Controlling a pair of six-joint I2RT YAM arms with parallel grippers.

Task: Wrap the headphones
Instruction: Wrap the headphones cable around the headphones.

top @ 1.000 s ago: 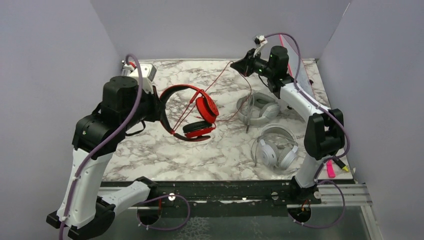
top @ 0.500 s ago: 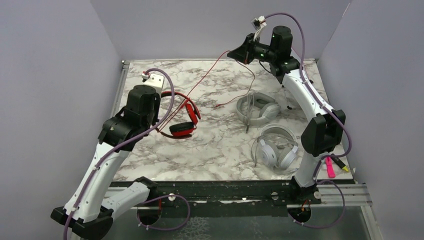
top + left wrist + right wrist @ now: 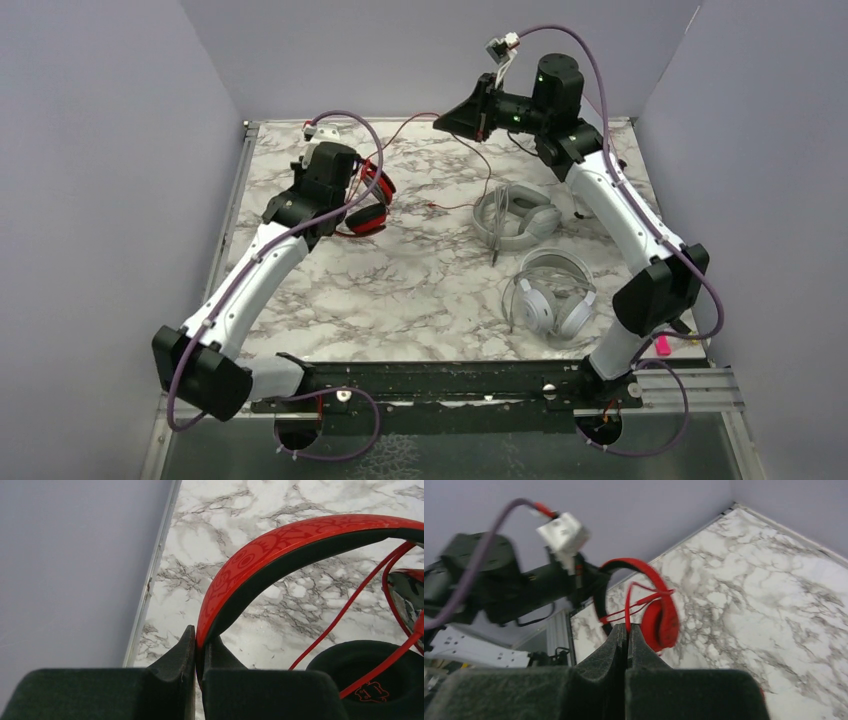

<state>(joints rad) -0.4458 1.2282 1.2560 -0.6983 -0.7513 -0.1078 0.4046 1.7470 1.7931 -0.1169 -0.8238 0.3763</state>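
The red-and-black headphones (image 3: pixel 372 200) hang at the back left, a little above the marble table (image 3: pixel 420 290). My left gripper (image 3: pixel 200 641) is shut on their red headband (image 3: pixel 300 535); one black ear cushion (image 3: pixel 370 675) shows at the lower right of the left wrist view. My right gripper (image 3: pixel 626 627) is raised near the back wall and is shut on the red cable (image 3: pixel 628 602), which runs across to the red headphones (image 3: pixel 659 615). In the top view this right gripper (image 3: pixel 447 118) is right of the left gripper (image 3: pixel 352 190). A light grey headset (image 3: pixel 515 215) and a white-silver headset (image 3: pixel 550 295) lie on the right side.
Purple-grey walls close in the table at the back and on both sides. A metal rail (image 3: pixel 238 190) runs along the left edge. A loose end of red cable (image 3: pixel 455 207) lies on the marble beside the grey headset. A pink object (image 3: pixel 662 344) sits on the table near the right arm's base.
My left arm has stretched out and carried the red headphones from the table's middle left to the back left. My right gripper has risen and shifted left with the red cable.
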